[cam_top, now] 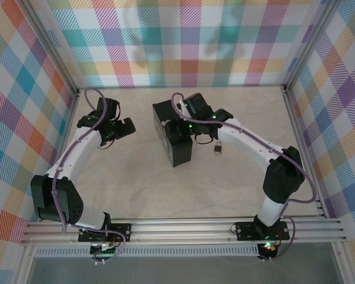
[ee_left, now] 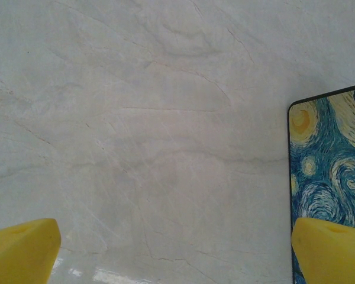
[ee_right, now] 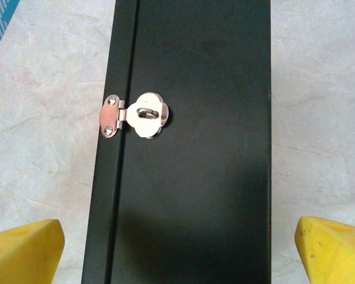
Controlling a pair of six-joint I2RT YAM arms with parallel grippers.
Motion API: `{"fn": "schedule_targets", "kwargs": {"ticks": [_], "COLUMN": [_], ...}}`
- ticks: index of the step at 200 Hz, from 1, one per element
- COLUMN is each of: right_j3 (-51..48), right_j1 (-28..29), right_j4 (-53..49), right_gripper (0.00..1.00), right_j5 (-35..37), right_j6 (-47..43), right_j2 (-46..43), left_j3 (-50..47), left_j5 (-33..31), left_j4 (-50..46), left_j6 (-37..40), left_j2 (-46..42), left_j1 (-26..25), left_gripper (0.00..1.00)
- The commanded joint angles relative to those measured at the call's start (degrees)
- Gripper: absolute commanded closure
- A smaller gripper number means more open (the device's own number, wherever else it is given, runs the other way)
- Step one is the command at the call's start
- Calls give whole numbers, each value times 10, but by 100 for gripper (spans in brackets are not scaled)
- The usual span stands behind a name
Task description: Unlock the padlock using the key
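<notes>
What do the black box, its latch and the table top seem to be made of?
Black box: matte black, smooth and even; painted wood or metal, I cannot tell which. Latch: polished silvery metal, with bright reflections. Table top: pale stone or a marble-look laminate, with grey veins and slight gloss.

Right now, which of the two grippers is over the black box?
The right gripper, open above the black box and its silver hasp; the left gripper faces bare table beside it.
</notes>
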Motion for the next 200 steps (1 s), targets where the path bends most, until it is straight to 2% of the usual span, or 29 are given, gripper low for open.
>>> {"fn": "schedule_targets", "kwargs": {"ticks": [1, 114, 139, 151, 174, 200], "right_j3": [22, 64, 53, 48, 29, -36], "right_j1": [13, 41, 41, 40, 35, -5], "right_j4": [-17, -77, -72, -69, -52, 15], "right_gripper": [0, 0, 15, 18, 20, 21], "right_j5": [8, 77, 80, 80, 62, -17], "right_j6": [-9, -31, -19, -11, 8, 61], "right_j2": [12, 70, 68, 65, 50, 13], "left_j3": [6, 11, 12, 12, 17, 27], "left_j5": [9, 11, 9, 11, 25, 38], "left_j4": [-3, -6, -8, -8, -8, -13], "left_j6": [-7, 2, 3, 5, 18, 33], "left_j2": [0, -6, -6, -5, -3, 3], "left_j1": [8, 7, 8, 8, -1, -37], "left_gripper": [0, 0, 0, 0, 0, 0]}}
